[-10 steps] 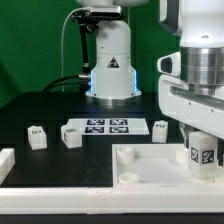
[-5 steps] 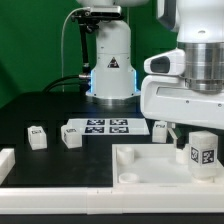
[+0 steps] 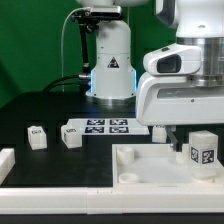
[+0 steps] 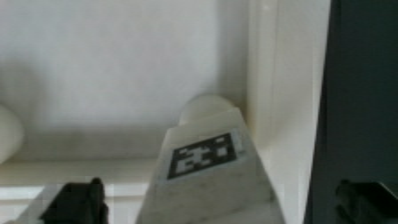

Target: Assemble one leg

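The leg (image 3: 203,150) stands upright in the tabletop's (image 3: 130,168) corner, near the surface's (image 3: 30,112) front edge on the exterior view's right. Its long axis is vertical and its tag faces outward. The claw (image 4: 221,203) straddles it, spread wide, gripping nothing. The leg looks placed, but I can't tell whether it's tightened.

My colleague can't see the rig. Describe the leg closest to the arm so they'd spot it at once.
Start at the large white tabletop on the exterior view's right. Near its right end the leg stands upright, below the arm's white wrist. Unlike the other legs on the dark table beside the marker board, it rests on the tabletop, tag facing the camera.
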